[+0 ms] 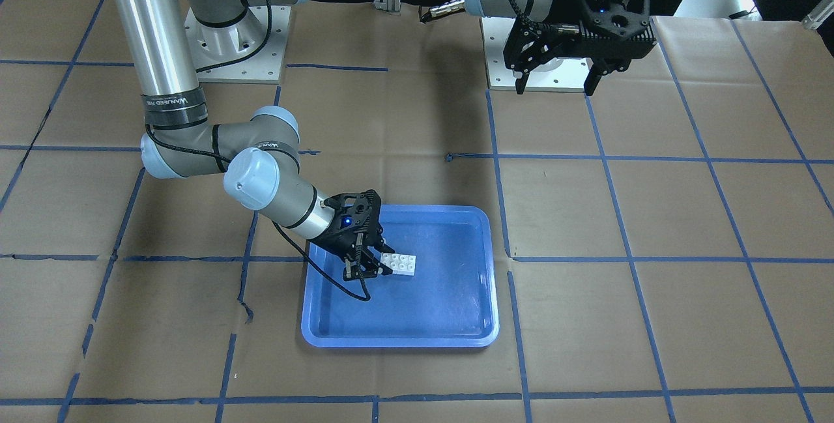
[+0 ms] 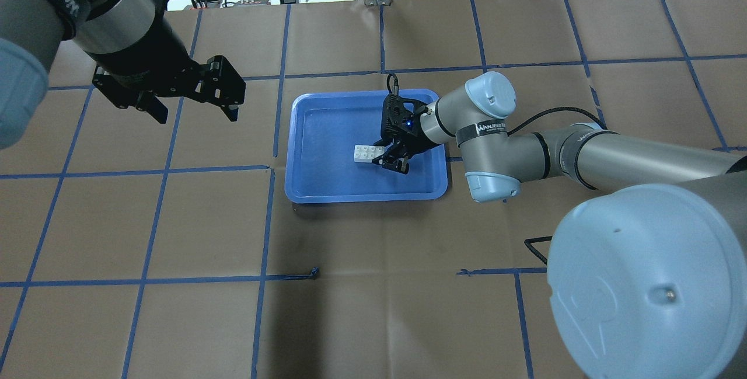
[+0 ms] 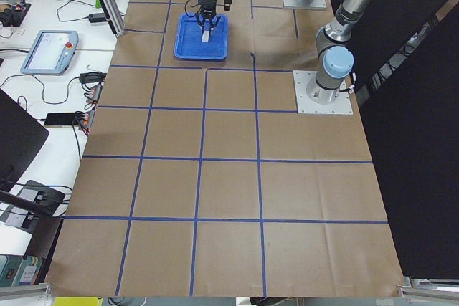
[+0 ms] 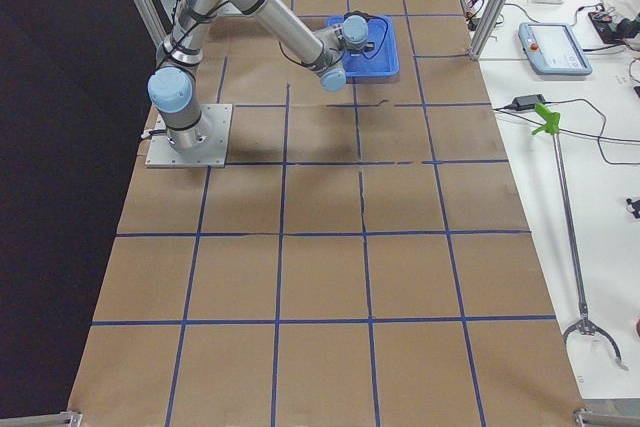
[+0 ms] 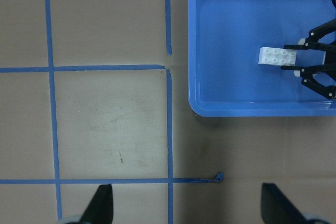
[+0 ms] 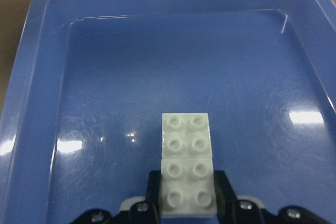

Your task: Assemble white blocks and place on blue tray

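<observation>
The two white blocks (image 6: 187, 145) lie joined end to end as one long studded piece on the floor of the blue tray (image 6: 58, 77). They also show in the front view (image 1: 400, 262), the overhead view (image 2: 366, 153) and the left wrist view (image 5: 277, 56). My right gripper (image 1: 370, 271) reaches low into the tray (image 2: 365, 197), and its fingers press both sides of the piece's near end (image 6: 187, 203). My left gripper (image 2: 192, 107) is open and empty, held high above the bare table to the left of the tray.
The table is covered in brown paper with a blue tape grid (image 2: 268, 169). The tray (image 1: 397, 339) sits near the table's middle. A torn curl of tape (image 5: 219, 176) lies near the tray. The arm bases (image 1: 238, 45) stand at the robot's side.
</observation>
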